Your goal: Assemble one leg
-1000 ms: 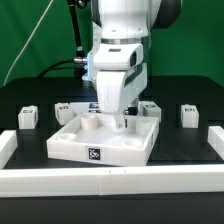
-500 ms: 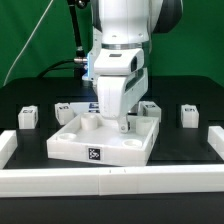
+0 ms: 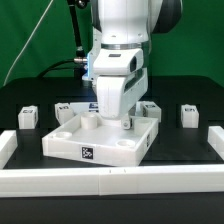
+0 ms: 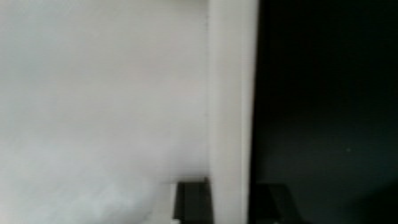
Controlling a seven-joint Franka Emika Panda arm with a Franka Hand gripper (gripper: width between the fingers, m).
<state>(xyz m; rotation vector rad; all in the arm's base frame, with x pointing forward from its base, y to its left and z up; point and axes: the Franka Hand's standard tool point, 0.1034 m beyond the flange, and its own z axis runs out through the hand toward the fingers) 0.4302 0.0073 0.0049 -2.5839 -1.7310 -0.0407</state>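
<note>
Several small white legs stand in a row behind the tray: one at the exterior view's left [image 3: 28,116], one beside it [image 3: 62,108], one right of my arm [image 3: 150,108] and one further right [image 3: 188,113]. Each carries a black-and-white marker. The large white square tray piece [image 3: 70,140] lies in the middle. My gripper [image 3: 125,122] reaches down onto the tray's back wall, right of centre in the exterior view. In the wrist view the thin white wall [image 4: 231,100] runs between my two dark fingers [image 4: 192,203], so the gripper [image 4: 230,203] is shut on it. No leg is held.
A low white rail [image 3: 110,181] runs along the front of the black table, with short rail pieces at the exterior view's left [image 3: 8,146] and right [image 3: 215,140]. A green backdrop stands behind.
The tray piece has shifted and turned slightly toward the exterior view's left with my gripper on its wall. The legs have not moved.
</note>
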